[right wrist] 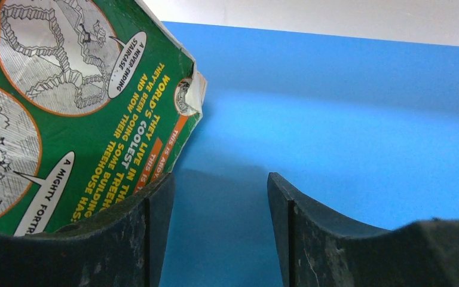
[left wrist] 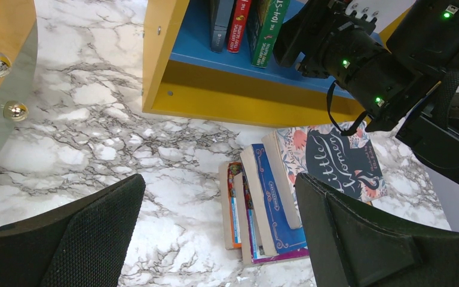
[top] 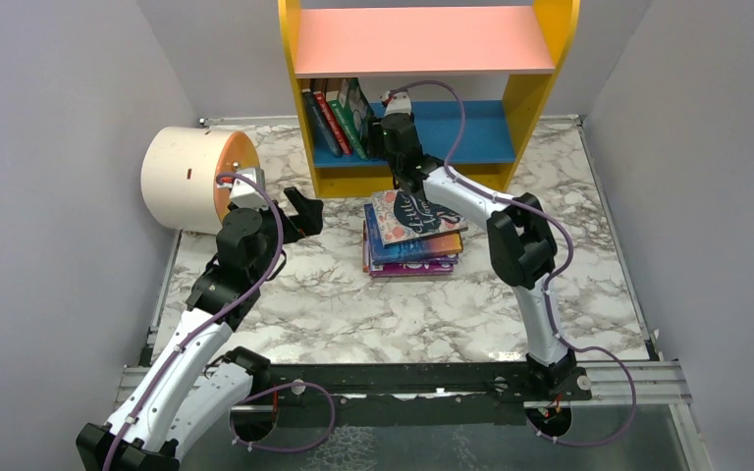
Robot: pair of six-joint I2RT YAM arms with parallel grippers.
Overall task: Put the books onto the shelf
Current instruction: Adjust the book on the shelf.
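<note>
Three books lean at the nine-o'clock end of the shelf, the green book just beside the right gripper, whose empty jaws stand apart, so a careless retreat could topple it; the left gripper gapes too.

White arms, black joints
Left arm and right arm trail purple cables; the left end effector has matte black, textured fingers.

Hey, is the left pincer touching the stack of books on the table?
Apart. The top view shows bare marble table between the open left pincer and the stack of books.
</note>
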